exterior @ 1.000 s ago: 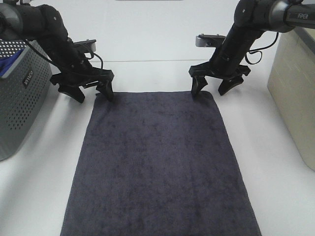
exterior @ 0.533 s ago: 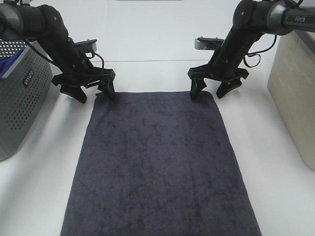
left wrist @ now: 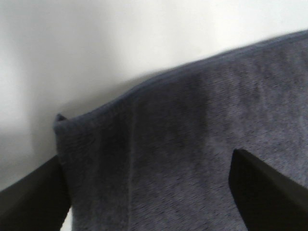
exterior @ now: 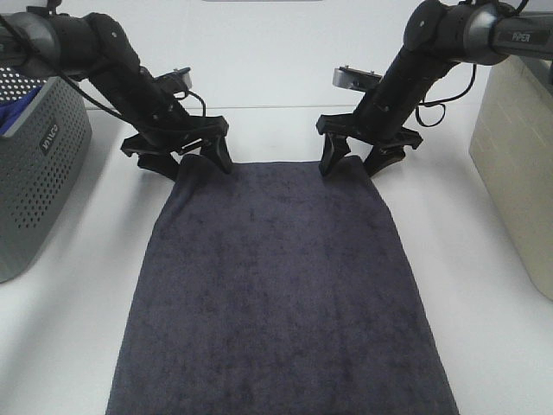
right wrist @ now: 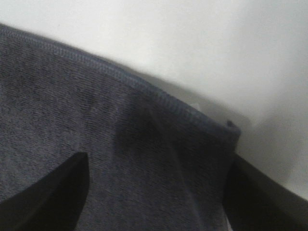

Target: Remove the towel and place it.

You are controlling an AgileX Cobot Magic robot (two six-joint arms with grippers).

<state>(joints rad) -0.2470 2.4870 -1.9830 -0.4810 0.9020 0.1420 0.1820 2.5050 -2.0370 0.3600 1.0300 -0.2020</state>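
The dark charcoal-grey towel (exterior: pixel 276 285) lies flat on the white table, its long side running from the far middle to the near edge. My left gripper (exterior: pixel 193 161) is open and straddles the towel's far left corner, one finger on the bare table and one on the cloth. My right gripper (exterior: pixel 354 161) is open and straddles the far right corner. In the left wrist view the hemmed corner (left wrist: pixel 144 144) lies between the open gripper (left wrist: pixel 149 192). In the right wrist view the other corner (right wrist: pixel 159 134) lies between the open gripper (right wrist: pixel 149 202).
A grey perforated basket (exterior: pixel 34 173) stands at the left with a blue cloth (exterior: pixel 17 114) in it. A beige bin (exterior: pixel 518 147) stands at the right edge. Bare white table lies along both sides of the towel and behind it.
Both grippers have shifted inward along the towel's far edge, the left one to the right and the right one to the left. Each now has a corner between its fingers. Both stay open.
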